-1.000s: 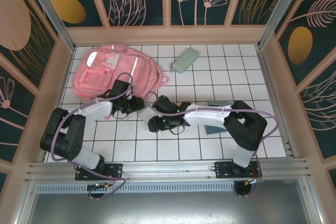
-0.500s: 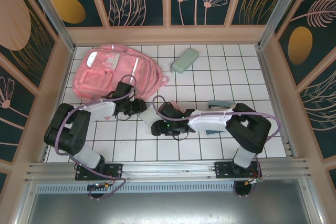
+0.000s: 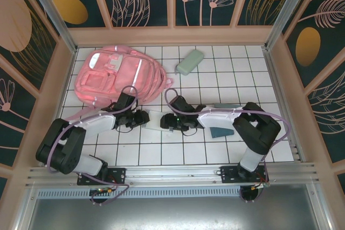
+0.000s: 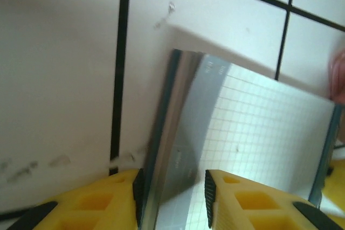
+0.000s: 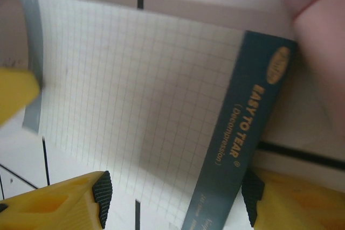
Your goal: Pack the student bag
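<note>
Lying flat at about ten o'clock on the white tiled table [image 3: 232, 152], the student bag [image 3: 116, 76] rests with its front pockets up, its lower edge near the left gripper [image 3: 141, 119]. That gripper's fingers [image 4: 97, 203] are part open over one edge of a grid notepad [image 3: 155, 120] near the table's middle. The right gripper [image 3: 167, 124], at the pad's three o'clock side, has its fingers [image 5: 64, 203] spread and released over the blue header end. A pale green pouch [image 3: 190, 62] sits at twelve o'clock, a dark teal book [image 3: 222, 131] at four.
</note>
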